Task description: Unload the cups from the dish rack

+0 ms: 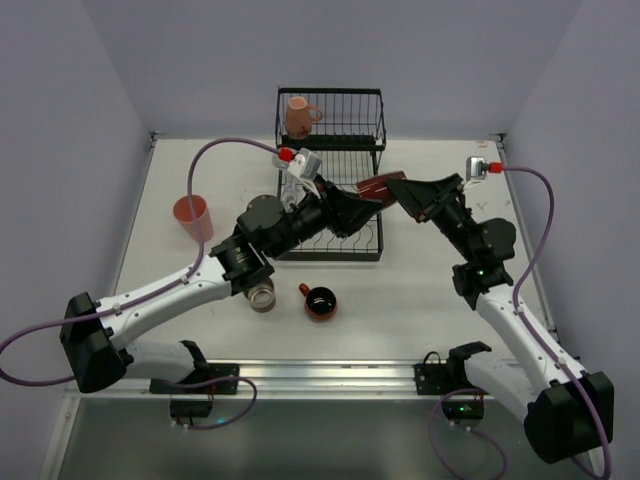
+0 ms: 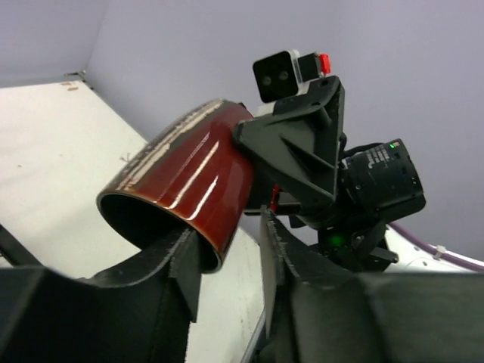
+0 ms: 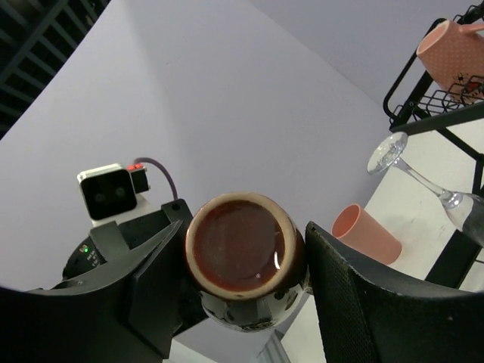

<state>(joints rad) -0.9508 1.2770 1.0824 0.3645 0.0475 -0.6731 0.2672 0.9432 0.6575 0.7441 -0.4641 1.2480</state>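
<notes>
Right claw (image 3: 246, 234) pinching brown mug (image 2: 193, 170) by its sides, in the air above the flat tier of the rack (image 1: 378, 235); handle out of sight. Left claw (image 2: 231, 249) closing, mug's rim between its fingers, contact unclear. Flat tier mostly covered by arms; clear glass (image 3: 423, 178) half hidden. Pink mug (image 1: 299, 115) in raised tier. On worktop (image 1: 430, 330): salmon tumbler (image 1: 191, 217), orange-red cup (image 1: 320, 302), another cup (image 1: 263, 295) partly under left arm.
</notes>
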